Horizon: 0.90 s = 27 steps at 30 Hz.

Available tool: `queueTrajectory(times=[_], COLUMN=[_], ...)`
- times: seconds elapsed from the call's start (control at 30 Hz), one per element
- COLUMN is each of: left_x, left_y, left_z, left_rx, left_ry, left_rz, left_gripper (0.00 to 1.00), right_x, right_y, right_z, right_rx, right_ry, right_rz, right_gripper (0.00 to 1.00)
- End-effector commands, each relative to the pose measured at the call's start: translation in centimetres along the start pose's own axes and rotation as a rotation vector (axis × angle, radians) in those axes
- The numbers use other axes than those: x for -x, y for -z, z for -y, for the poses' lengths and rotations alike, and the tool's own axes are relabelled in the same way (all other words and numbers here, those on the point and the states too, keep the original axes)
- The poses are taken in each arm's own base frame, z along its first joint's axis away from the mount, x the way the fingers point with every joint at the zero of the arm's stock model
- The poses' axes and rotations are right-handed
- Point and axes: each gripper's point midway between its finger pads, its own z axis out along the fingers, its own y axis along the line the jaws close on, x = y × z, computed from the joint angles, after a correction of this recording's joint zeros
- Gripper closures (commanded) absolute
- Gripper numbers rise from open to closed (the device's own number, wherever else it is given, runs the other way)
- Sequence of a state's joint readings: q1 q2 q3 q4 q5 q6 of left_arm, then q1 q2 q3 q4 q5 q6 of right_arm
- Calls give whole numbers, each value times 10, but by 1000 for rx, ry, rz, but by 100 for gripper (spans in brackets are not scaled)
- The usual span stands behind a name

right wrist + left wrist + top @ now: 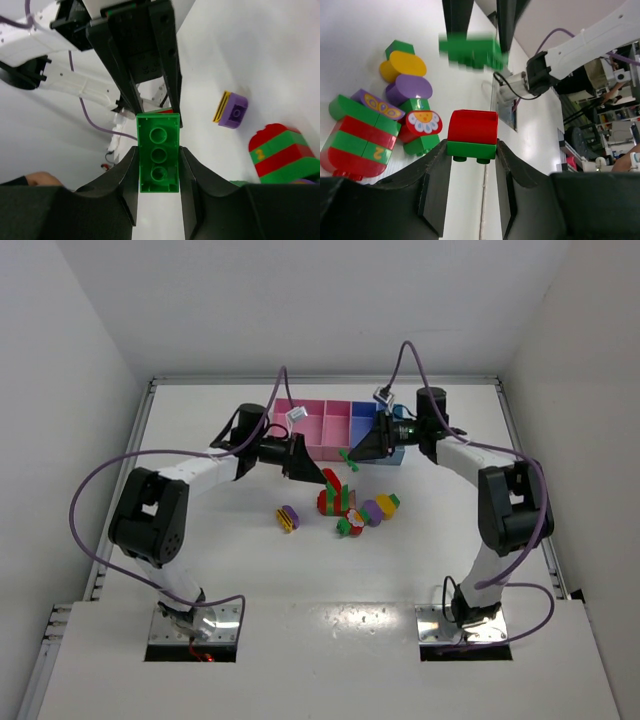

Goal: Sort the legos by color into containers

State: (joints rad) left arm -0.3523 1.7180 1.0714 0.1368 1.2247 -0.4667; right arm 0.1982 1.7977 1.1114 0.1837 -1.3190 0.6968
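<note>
- Legos (409, 89): hard plastic, smooth, glossy.
- Red-and-green brick (472, 131) pinched in left claw (472, 150), green brick (159, 160) pinched in right claw (159, 150): same gloss.
- Both claws: black plastic, matt.
- Containers (325, 425): smooth plastic, slight sheen.
- Surface (200, 540): white, smooth, matt.
- Base plates (225, 630): bare metal, reflective.

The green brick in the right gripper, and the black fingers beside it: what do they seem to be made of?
The green brick looks like hard moulded plastic, smooth and slightly glossy: it has crisp edges, round moulded sockets and soft highlights. The fingers of the right gripper are probably matte black plastic. They look dull, without metallic shine, but I cannot be sure.
</note>
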Motion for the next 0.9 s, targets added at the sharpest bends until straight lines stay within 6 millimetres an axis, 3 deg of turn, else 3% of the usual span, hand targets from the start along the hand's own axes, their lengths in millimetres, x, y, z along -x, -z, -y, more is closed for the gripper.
queueTrajectory(times=[0.0, 0.13, 0.2, 0.27, 0.3, 0.33, 0.37, 0.47, 0.53, 0.67, 0.7, 0.73, 0.83, 0.87], left_x=[-2, -6, -5, -2, -3, -2, -1, 6, 11, 19, 20, 21, 23, 22], left_y=[7, 11, 12, 16, 16, 18, 21, 27, 38, 61, 66, 71, 89, 96], left_z=[11, 5, 3, 0, -5, -4, -9, -12, -17, -20, -17, -17, -19, -22], left_rx=[16, 44, 64, 90, 118, 133, 152, 200, 237, 308, 316, 325, 369, 384], left_ry=[-100, -98, -110, -115, -110, -112, -116, -146, -133, -141, -147, -144, -138, -128], left_rz=[0, 5, 11, 21, 22, 26, 31, 48, 71, 125, 137, 145, 182, 195], left_gripper=[100, 100, 100, 100, 100, 100, 100, 100, 100, 100, 100, 100, 100, 100], right_x=[25, 34, 41, 61, 72, 74, 85, 108, 113, 125, 121, 118, 130, 127], right_y=[14, 32, 42, 63, 76, 77, 86, 98, 88, 48, 27, 15, -22, -32], right_z=[-13, -7, 10, 26, 47, 44, 60, 64, 65, 56, 53, 62, 56, 71], right_rx=[3, -44, -125, -229, -335, -338, -454, -520, -498, -415, -387, -375, -338, -343], right_ry=[104, 112, 110, 144, 180, 156, 183, 242, 263, 292, 289, 282, 329, 312], right_rz=[47, 101, 150, 220, 261, 255, 275, 309, 290, 250, 219, 199, 173, 158], right_gripper=[100, 100, 100, 100, 100, 100, 100, 100, 100, 100, 100, 100, 100, 100])
